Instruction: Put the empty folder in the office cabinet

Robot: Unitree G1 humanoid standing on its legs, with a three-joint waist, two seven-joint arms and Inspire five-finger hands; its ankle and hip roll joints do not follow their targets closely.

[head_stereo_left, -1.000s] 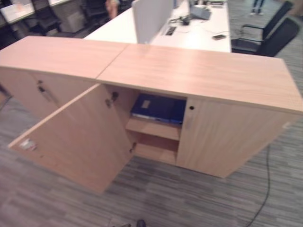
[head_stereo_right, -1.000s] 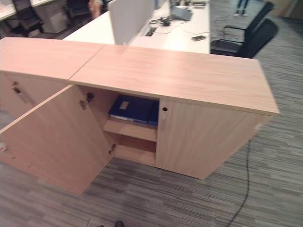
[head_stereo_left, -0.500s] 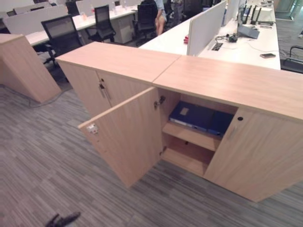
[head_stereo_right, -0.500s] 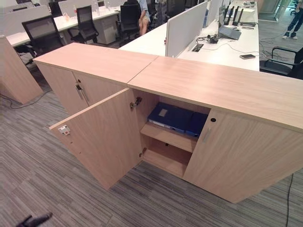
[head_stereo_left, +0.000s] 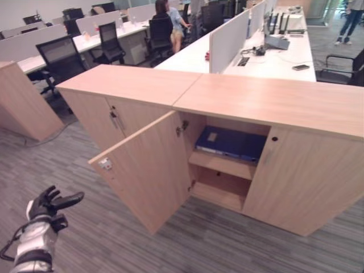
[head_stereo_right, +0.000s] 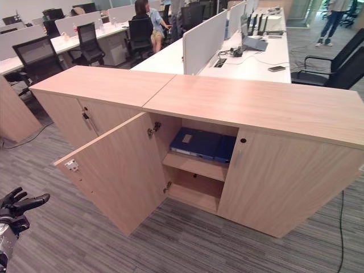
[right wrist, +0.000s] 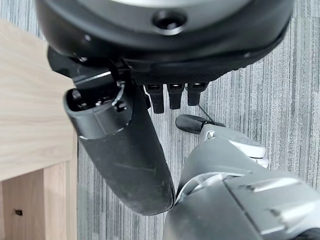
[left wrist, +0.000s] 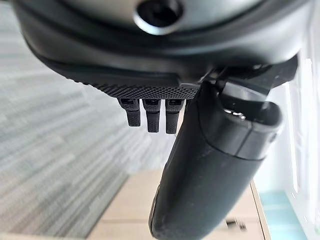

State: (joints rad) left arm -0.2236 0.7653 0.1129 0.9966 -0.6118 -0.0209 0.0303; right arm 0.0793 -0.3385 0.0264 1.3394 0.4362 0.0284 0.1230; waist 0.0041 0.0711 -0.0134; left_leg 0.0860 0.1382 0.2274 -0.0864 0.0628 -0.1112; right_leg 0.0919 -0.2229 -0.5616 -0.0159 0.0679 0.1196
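Office cabinet (head_stereo_left: 267, 105): low, light wood, two units side by side under one long top. Left door (head_stereo_left: 149, 170) of the right-hand unit stands swung wide open; its right door (head_stereo_left: 307, 176) is shut, with a small round lock near the upper inner corner. Doors of the left-hand unit (head_stereo_left: 114, 116) are shut.

Folder (head_stereo_left: 230, 142): blue, with a pale label on its face, lies flat on the upper shelf (head_stereo_left: 223, 164) of the open compartment, towards the shelf's back; it may be two folders side by side, the seam is hard to read. The lower shelf (head_stereo_left: 219, 193) beneath it carries nothing that can be made out.

Left hand (head_stereo_left: 50, 203): low at the left over the grey carpet (head_stereo_left: 85, 239), well apart from the open door; fingers spread and straight, thumb out, holding nothing. In the left wrist view the thumb (left wrist: 210, 165) stands straight and the fingertips (left wrist: 152, 117) grip nothing.

Right hand (right wrist: 125, 150): seen in the right wrist view above the carpet beside a cabinet edge; thumb extended, fingers relaxed, nothing held.

Surroundings: white desks (head_stereo_left: 267, 54) with partition screens (head_stereo_left: 227, 40) behind the cabinet, black office chairs (head_stereo_left: 60, 57), a person seated (head_stereo_left: 168, 20) at the far desks, another standing (head_stereo_left: 350, 20) at the far right
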